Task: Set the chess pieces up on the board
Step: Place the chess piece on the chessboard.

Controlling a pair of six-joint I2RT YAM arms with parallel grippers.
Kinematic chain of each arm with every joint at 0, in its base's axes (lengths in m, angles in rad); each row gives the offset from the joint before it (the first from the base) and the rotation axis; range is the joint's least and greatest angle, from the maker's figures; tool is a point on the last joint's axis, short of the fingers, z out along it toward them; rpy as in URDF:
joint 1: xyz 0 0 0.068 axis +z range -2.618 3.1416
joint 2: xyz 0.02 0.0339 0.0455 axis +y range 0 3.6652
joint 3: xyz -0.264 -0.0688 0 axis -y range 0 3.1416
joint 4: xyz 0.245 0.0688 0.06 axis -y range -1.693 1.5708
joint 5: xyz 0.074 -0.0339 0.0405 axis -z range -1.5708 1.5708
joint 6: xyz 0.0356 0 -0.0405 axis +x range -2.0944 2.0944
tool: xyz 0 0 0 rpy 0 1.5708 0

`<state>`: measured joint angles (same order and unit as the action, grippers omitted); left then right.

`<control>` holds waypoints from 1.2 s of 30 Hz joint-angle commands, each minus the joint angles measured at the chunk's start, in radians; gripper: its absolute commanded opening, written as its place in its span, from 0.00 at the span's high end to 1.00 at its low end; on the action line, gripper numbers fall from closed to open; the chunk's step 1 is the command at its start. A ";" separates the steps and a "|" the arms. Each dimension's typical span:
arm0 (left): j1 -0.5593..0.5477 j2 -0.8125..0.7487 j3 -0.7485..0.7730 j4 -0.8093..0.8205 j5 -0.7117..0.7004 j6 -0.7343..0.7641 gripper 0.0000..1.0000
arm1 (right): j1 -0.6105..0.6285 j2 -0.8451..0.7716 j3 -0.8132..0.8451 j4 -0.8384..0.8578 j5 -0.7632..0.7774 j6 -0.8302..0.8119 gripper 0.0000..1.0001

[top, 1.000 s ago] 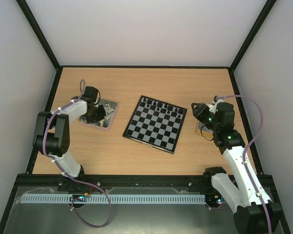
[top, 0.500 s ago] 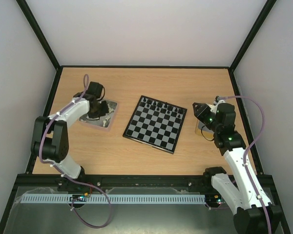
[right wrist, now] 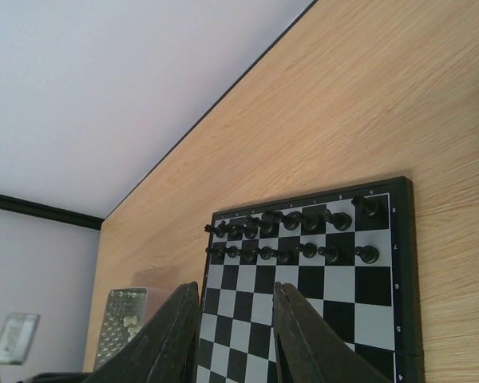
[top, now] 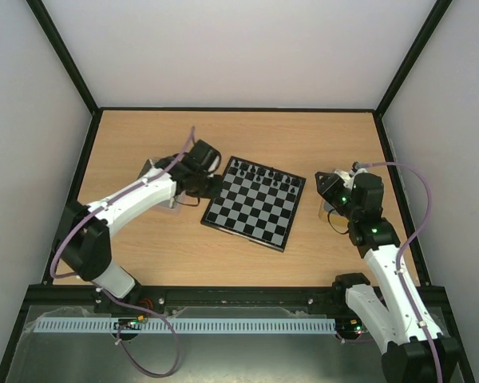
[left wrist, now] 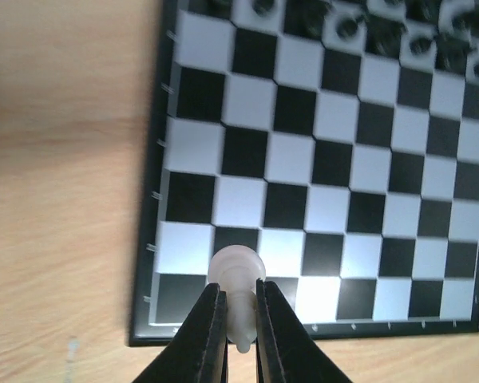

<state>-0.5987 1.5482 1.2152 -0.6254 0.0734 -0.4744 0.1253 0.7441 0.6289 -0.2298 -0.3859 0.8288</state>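
Two rows of black pieces (right wrist: 291, 235) are sitting along the far side of the board (top: 251, 214), which is lying a bit skewed mid-bench (top: 223, 132). My left fingers (left wrist: 213, 331) are pinching a white piece (left wrist: 235, 271), its round base poking out past the tips. It's hanging over the board's left edge, at the end away from the black ones; can't tell if it's touching down. My right fingers (right wrist: 176, 339) are sitting spread apart with nothing between them, just off the board's right side. A metal tray (right wrist: 126, 315) holding a few white bits is showing beyond the board.
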 commanded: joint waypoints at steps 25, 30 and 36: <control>-0.220 0.320 0.124 -0.077 -0.015 0.028 0.97 | -0.002 -0.026 -0.031 0.025 0.028 0.016 0.73; -0.222 0.349 0.147 -0.100 -0.044 0.025 0.96 | -0.002 -0.026 -0.034 0.024 0.030 0.016 0.73; -0.222 0.361 0.153 -0.110 -0.053 0.025 0.95 | -0.001 -0.026 -0.038 0.024 0.032 0.013 0.72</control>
<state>-0.8143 1.8935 1.3437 -0.6926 0.0410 -0.4541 0.1253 0.7258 0.6044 -0.2268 -0.3653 0.8391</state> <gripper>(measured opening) 0.088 0.276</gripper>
